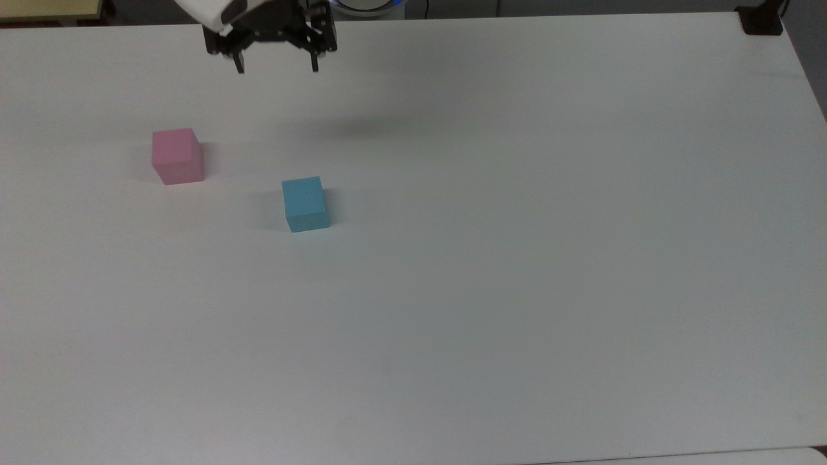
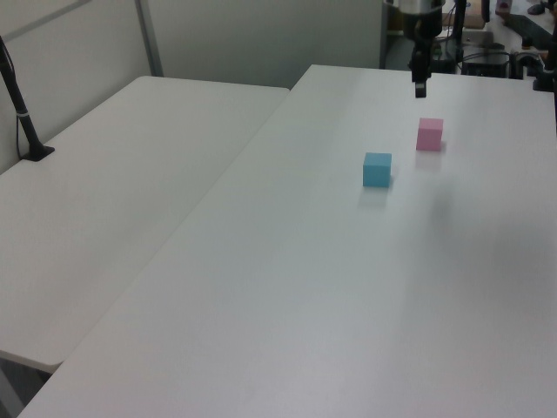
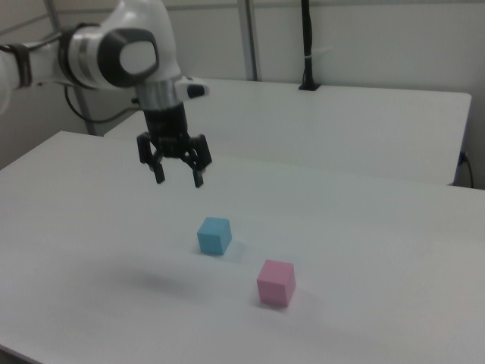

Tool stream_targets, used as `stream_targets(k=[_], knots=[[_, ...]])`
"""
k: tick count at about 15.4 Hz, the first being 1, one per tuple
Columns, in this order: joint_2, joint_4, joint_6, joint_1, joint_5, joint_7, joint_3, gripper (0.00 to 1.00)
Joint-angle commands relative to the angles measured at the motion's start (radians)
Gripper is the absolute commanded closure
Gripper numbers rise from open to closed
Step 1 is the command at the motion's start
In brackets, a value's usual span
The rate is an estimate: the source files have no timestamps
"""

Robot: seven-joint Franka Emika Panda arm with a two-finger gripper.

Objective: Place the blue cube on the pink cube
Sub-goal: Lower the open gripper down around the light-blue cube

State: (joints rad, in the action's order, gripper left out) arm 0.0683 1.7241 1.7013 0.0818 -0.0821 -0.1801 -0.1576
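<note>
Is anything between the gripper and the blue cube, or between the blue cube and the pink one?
Nothing visible. The gripper, fingers open, hangs above bare table, apart from the blue cube. The stretch from that cube to the pink cube is bare too.
</note>
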Motion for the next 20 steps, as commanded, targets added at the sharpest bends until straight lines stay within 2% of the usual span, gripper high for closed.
stream_targets(k=[1,7,9,12,20], knots=[[0.088,0.058,0.162,0.000,0.005,-0.010,-0.005,0.00],[0.186,0.071,0.294,0.009,0.005,0.077,0.004,0.00],[0.217,0.071,0.325,0.003,0.005,0.114,0.033,0.00],[0.258,0.069,0.371,0.003,0.004,0.149,0.039,0.00],[0.294,0.063,0.419,-0.008,-0.019,0.156,0.041,0.00]])
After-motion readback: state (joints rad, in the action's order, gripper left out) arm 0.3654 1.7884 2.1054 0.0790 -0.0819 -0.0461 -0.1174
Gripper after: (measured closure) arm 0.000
